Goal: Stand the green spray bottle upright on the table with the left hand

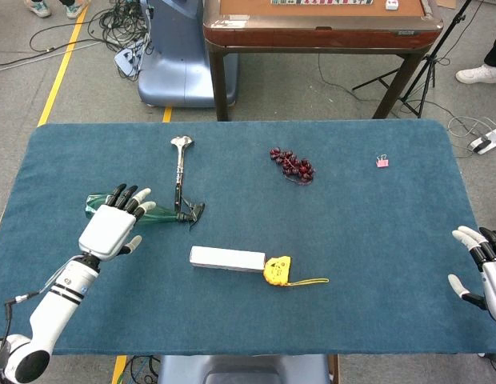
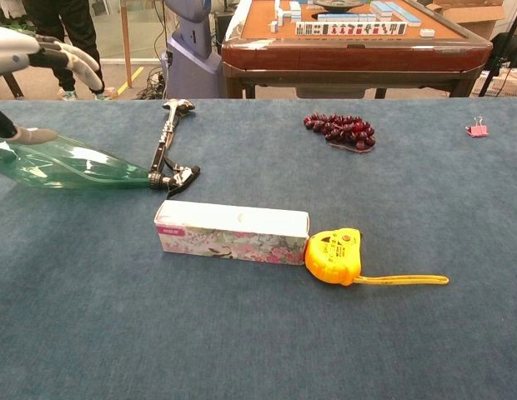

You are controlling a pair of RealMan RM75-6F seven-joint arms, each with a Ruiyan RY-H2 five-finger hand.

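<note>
The green spray bottle lies on its side at the table's left, its black nozzle pointing right. My left hand hovers over the bottle's wide end with fingers spread apart and nothing held; part of the bottle's body is hidden under it in the head view. My right hand stays open at the table's right edge, far from the bottle, and is out of the chest view.
A metal tool lies just behind the nozzle. A flowered white box and a yellow tape measure sit in front. Dark grapes and a pink clip lie further right.
</note>
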